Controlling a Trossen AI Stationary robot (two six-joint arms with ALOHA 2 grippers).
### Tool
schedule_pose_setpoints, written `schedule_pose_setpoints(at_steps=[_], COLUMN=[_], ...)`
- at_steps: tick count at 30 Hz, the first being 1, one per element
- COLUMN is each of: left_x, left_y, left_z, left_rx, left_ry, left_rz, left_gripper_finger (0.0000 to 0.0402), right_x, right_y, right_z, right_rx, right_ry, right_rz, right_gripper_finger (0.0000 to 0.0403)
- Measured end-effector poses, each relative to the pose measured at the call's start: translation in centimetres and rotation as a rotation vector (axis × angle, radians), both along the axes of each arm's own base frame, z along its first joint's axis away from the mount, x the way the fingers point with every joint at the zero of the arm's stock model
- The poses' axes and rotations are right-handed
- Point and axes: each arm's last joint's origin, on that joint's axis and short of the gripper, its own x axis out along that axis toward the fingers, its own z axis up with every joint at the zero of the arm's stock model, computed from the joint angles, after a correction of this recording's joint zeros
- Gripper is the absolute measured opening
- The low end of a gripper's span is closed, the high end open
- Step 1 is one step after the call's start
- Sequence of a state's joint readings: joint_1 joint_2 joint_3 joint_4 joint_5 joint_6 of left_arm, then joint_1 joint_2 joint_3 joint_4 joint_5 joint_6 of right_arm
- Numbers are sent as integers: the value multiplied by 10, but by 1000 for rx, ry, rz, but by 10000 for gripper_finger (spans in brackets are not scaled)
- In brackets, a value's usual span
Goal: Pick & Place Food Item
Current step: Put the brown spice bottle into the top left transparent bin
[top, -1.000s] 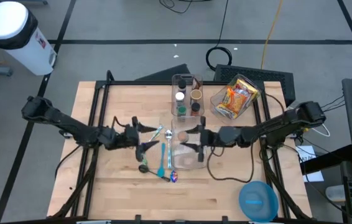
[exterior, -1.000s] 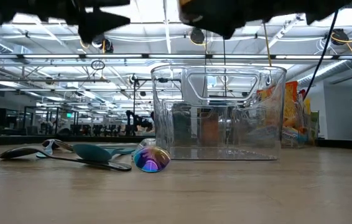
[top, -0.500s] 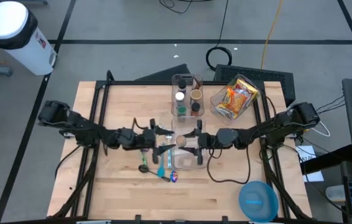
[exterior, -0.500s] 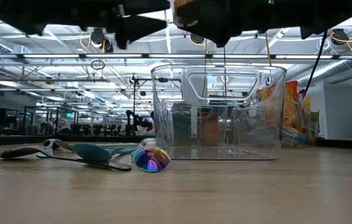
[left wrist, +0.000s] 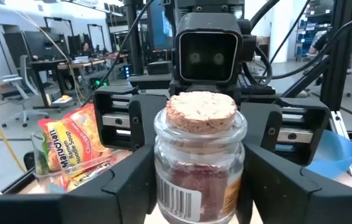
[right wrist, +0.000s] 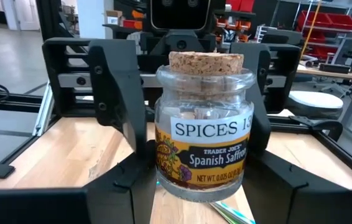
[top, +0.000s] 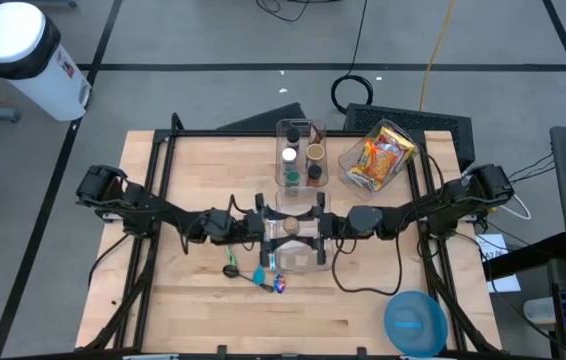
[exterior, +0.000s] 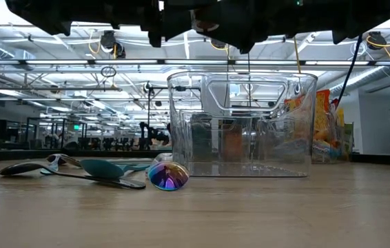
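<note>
Above the clear bin (top: 298, 250), both the right hand (right wrist: 198, 186) and left hand (left wrist: 198, 186) are clamped on the saffron jar (right wrist: 204, 127).

Clear bin (top: 298, 250) at worktop (top: 193, 310) centre. Spice jar (top: 290, 224) above bin, between left claw (top: 266, 228) and right claw (top: 317, 226), both touching it. Spoons (top: 248, 270) just left of bin. Jar rack (top: 300, 152) behind bin. Noodle packet container (top: 378, 155) behind-right of bin. Bowl (top: 415, 322) front-right of bin.
</note>
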State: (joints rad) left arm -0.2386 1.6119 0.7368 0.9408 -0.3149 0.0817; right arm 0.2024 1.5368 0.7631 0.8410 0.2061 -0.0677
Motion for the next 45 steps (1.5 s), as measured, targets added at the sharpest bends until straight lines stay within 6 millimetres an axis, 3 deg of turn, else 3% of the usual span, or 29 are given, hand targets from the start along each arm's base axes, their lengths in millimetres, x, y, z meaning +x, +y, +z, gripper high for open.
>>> schedule_pose_setpoints(at_steps=[5,13,19,25,32,37,45], left_x=[0,-1,-21,-24,-9,3,4], left_y=[0,-1,-5,-3,-1,3,3], left_z=[0,1,20,7,-21,-27,-27], left_rx=[-2,-20,2,-55,-91,-102,-107], left_ry=[-1,12,106,247,315,332,339], left_rz=[0,14,71,45,33,35,8], left_gripper_finger=[195,195,195,195,195,195,195], right_x=[0,0,-22,-39,-30,-15,5], right_y=[0,0,-5,-5,5,8,8], right_z=[0,-3,14,32,23,23,12], right_rx=[-1,-1,-12,84,83,107,127], right_ry=[-1,38,163,135,140,162,294], right_rz=[-1,1,-28,-27,-27,-54,-55], right_gripper_finger=[179,184,297,360,360,350,337])
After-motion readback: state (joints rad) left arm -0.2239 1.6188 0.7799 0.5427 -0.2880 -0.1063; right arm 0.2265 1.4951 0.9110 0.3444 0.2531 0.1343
